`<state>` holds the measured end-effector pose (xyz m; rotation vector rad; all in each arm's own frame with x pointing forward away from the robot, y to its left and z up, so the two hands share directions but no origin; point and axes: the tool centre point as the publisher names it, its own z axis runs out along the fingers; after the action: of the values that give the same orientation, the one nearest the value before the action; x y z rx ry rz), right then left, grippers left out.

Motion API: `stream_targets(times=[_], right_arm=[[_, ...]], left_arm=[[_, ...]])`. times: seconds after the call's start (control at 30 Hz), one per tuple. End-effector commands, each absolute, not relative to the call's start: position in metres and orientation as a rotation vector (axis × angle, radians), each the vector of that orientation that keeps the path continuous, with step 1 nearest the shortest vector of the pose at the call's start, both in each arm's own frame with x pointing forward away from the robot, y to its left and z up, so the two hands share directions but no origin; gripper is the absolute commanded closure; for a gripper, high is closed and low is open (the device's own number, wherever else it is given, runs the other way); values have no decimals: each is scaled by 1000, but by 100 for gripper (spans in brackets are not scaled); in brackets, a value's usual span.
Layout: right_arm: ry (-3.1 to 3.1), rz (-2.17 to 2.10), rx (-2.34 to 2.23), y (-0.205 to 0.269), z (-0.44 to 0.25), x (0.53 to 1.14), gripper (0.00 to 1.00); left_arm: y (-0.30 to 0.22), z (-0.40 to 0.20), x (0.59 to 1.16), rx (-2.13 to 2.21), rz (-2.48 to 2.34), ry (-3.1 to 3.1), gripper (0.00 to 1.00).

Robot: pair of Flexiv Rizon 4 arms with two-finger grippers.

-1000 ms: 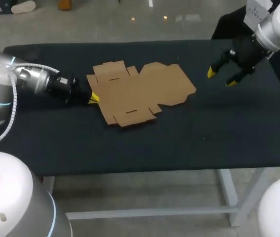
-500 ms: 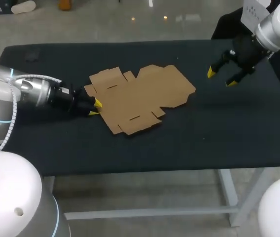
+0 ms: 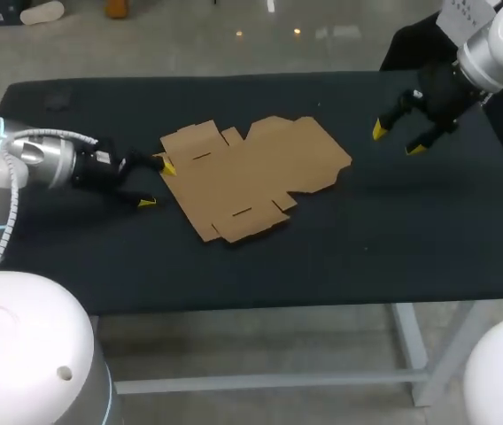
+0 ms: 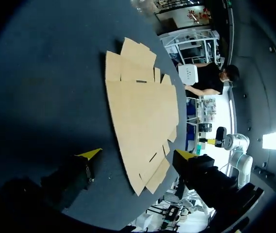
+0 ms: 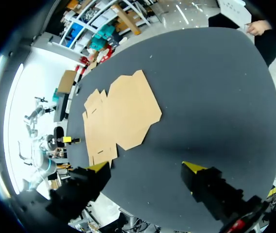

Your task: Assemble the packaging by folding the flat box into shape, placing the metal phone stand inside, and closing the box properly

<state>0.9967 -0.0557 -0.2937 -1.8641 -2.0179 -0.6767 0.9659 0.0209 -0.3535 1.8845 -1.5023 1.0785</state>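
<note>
The flat box is plain brown cardboard, matt and smooth, with crisp creases and cut slots. The table top is dark and matt, cloth-like, and reflects almost no light; its legs look like white painted metal. The left arm has a satin, silvery metal wrist and glossy white shells. The left gripper and right gripper are matt black with bright yellow tips.
</note>
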Motion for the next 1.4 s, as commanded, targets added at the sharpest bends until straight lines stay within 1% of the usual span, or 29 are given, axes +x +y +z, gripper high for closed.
stream_targets(times=[0.03, 0.27, 0.4, 0.7, 1.07, 1.2, 1.4], right_arm=[[-2018, -678, -1861, -56, -293, 996, 0], [-2018, -678, -1861, -56, -293, 996, 0], [-2018, -678, -1861, -56, -293, 996, 0], [-1828, -753, -2042, -50, -285, 960, 0], [-1744, -787, -2063, -26, -292, 919, 0], [-1751, -699, -2028, -12, -298, 918, 0], [-1751, -699, -2028, -12, -298, 918, 0]], left_arm=[[37, -340, 984, 1805, 926, -1565, 0], [43, -336, 1011, 1667, 684, -1784, 0], [46, -332, 1025, 1672, 654, -1823, 0], [62, -323, 1042, 1575, 590, -1943, 0], [82, -318, 1052, 1495, 573, -2062, 0], [82, -318, 1050, 1480, 560, -2116, 0], [82, -318, 1050, 1489, 555, -2118, 0]])
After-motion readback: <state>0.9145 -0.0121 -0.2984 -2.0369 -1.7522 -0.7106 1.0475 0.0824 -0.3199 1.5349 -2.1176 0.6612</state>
